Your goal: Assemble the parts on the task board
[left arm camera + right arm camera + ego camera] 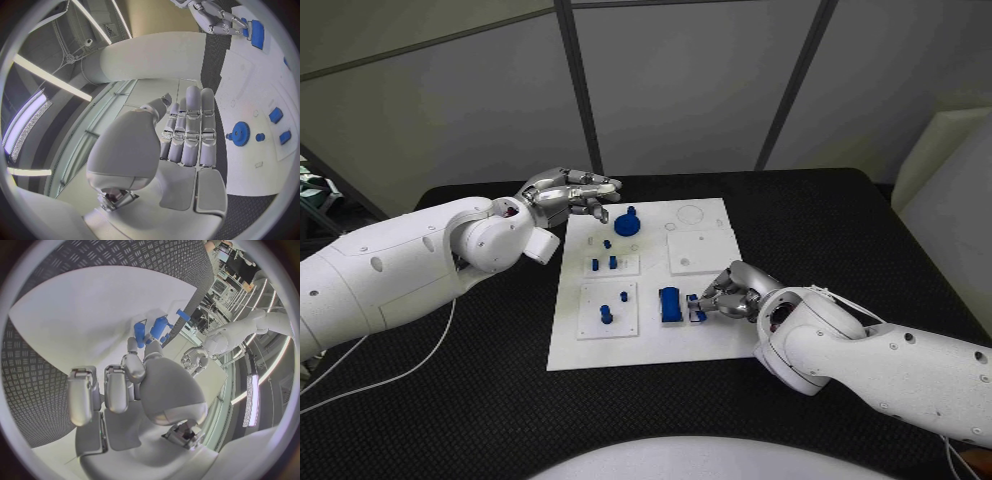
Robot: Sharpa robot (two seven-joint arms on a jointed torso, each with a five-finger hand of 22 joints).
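The white task board [711, 335] lies mid-table. A blue gear [627, 224] stands near its far edge, with small blue pegs [603, 263] in front of it and two more pegs [606, 314] on the near-left panel. A blue block [671, 304] stands near the middle. My right hand [730, 292] reaches in beside the block and pinches a small blue part [695, 302] between thumb and a finger; the right wrist view shows this part [139, 333] at the fingertips [132, 346]. My left hand [567, 192] hovers over the board's far left corner, fingers curled together, holding nothing; the gear [239, 133] lies just to the right of its fingertips.
One bare white square panel lies in the board's right half, with a round recess [691, 214] at the far edge. Black table [473, 400] surrounds the board. A white box [949, 180] stands at the table's right edge.
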